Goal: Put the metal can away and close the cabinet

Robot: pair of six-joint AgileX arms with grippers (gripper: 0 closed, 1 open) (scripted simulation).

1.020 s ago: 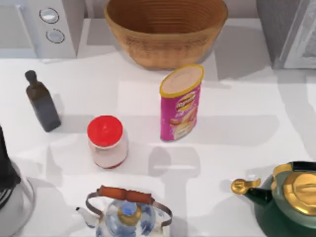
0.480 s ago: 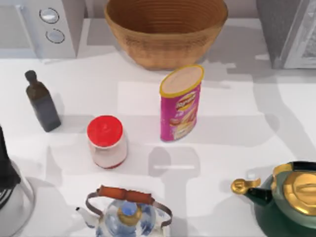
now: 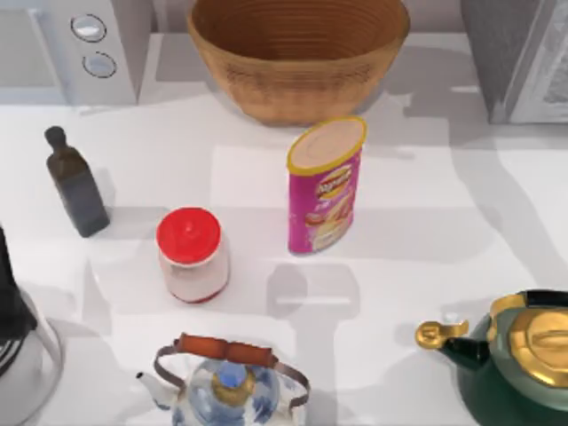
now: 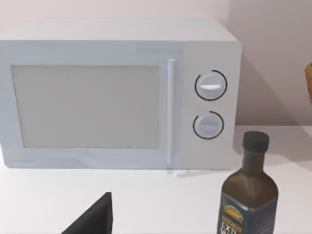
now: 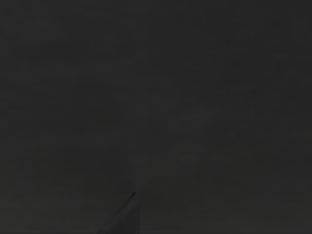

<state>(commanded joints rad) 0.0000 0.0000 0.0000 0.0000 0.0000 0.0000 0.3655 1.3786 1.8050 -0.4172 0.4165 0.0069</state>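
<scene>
Metal can: cannot tell where it is; the closest match on the table (image 3: pixel 426 204) is a pink canister (image 3: pixel 325 185) standing upright mid-table, clear of its neighbours, so a side grasp looks open if that is the target. The cabinet (image 3: pixel 522 59) sits at the far right corner; cannot tell if its door is open or shut, so this fits the can stowed or still out. The top view gives the layout: basket (image 3: pixel 297 55) far centre, red-lidded jar (image 3: pixel 191 255) left of the canister, two kettles near. The left wrist view adds the microwave (image 4: pixel 119 92) front and the oil bottle (image 4: pixel 249 192) label. The left gripper (image 4: pixel 92 220) is a dark wedge at far left; spread or pressed together, cannot tell. The right wrist view is dark; right gripper state cannot tell.
</scene>
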